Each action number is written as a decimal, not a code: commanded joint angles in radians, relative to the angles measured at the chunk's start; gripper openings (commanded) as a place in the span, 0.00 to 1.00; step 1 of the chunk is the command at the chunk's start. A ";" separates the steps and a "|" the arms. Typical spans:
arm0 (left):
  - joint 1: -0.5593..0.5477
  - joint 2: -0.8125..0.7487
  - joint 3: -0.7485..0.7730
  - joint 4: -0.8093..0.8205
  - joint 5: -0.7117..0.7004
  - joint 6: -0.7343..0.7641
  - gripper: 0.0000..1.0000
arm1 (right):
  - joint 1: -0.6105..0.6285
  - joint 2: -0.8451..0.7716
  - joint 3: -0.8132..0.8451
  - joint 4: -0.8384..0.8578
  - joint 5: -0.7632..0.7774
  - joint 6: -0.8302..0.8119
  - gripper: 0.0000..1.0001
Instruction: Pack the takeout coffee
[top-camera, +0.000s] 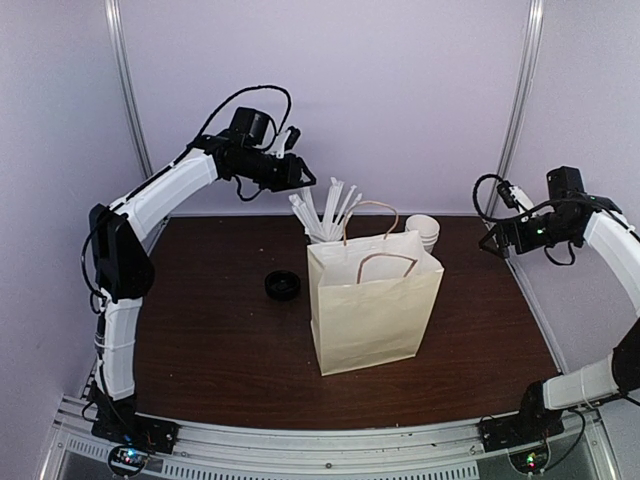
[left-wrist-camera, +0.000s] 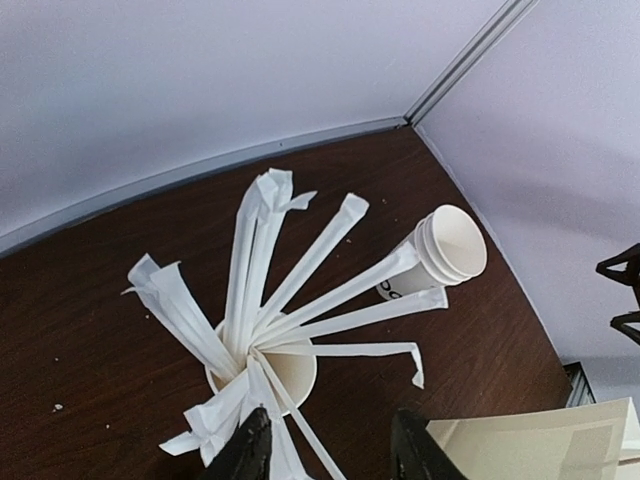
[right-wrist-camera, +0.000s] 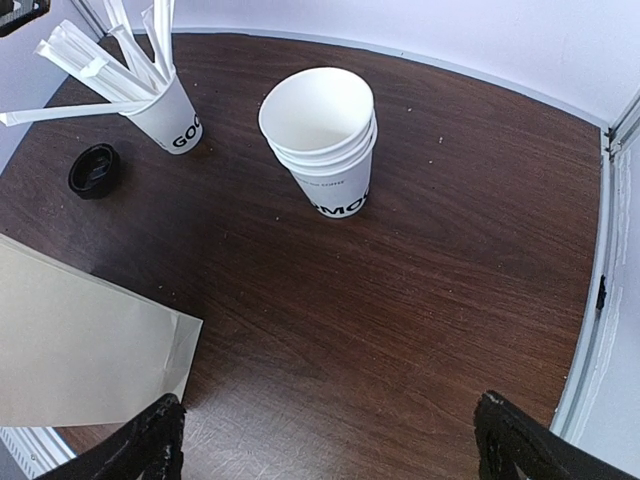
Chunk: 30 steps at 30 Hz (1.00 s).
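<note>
The takeout coffee shows in none of the views. A loose round black lid (top-camera: 282, 286) (right-wrist-camera: 95, 170) lies flat on the table, left of the standing paper bag (top-camera: 370, 300). My left gripper (top-camera: 305, 178) (left-wrist-camera: 330, 452) hovers high over the cup of wrapped straws (left-wrist-camera: 285, 375), jaws apart, gripping nothing; one wrapper brushes past its left finger (left-wrist-camera: 248, 448). My right gripper (top-camera: 495, 243) (right-wrist-camera: 335, 450) hangs wide open above bare table at the right, with nothing between its fingers.
A stack of lidless white cups (top-camera: 427, 232) (right-wrist-camera: 325, 140) stands behind the bag's right side, near the straw cup (top-camera: 325, 215) (right-wrist-camera: 165, 115). The bag's corner (right-wrist-camera: 70, 340) (left-wrist-camera: 540, 440) reaches into both wrist views. White walls close the table's back and sides.
</note>
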 joint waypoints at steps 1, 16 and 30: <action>-0.014 0.048 0.053 -0.040 -0.038 0.013 0.42 | -0.005 -0.030 -0.022 0.020 -0.011 0.012 1.00; -0.033 0.096 0.064 -0.012 -0.114 -0.003 0.31 | -0.006 -0.048 -0.045 0.036 -0.024 0.013 1.00; -0.033 0.156 0.156 -0.007 -0.158 -0.036 0.07 | -0.006 -0.064 -0.056 0.040 -0.024 0.014 1.00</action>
